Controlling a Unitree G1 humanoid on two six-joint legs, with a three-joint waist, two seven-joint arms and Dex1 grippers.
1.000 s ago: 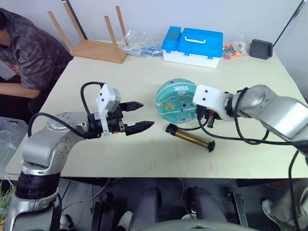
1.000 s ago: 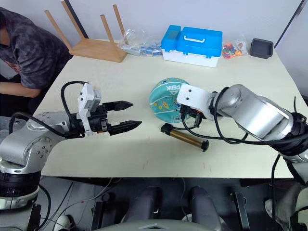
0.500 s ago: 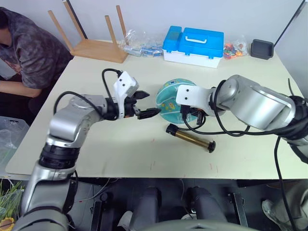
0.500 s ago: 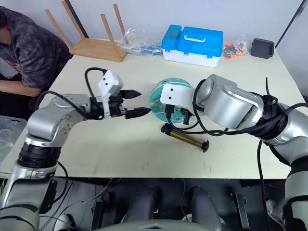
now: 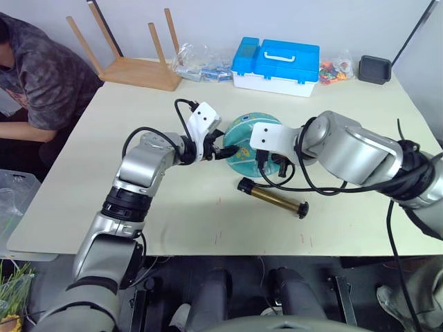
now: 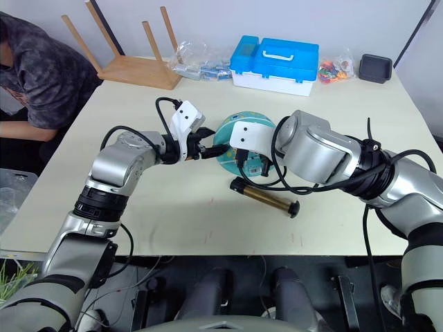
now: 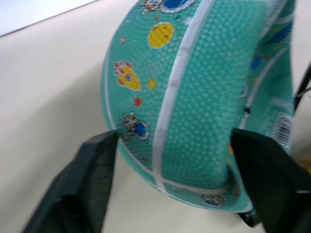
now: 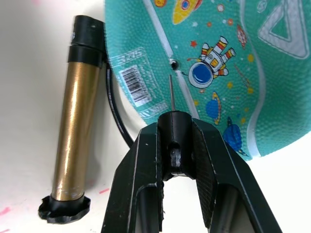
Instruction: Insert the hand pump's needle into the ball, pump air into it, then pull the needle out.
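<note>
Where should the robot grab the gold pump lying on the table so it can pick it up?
Probably around the middle of the hand pump, on its bronze-gold cylinder, coming straight down from above. It lies flat on the table, so its long round sides are free for two fingers, and the middle avoids the thin hose at one end cap, beside the ball.

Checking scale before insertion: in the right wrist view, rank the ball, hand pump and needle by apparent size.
1. ball, largest, though cropped by the frame.
2. hand pump.
3. needle, by far the smallest, a thin pin held in the right end effector.
</note>
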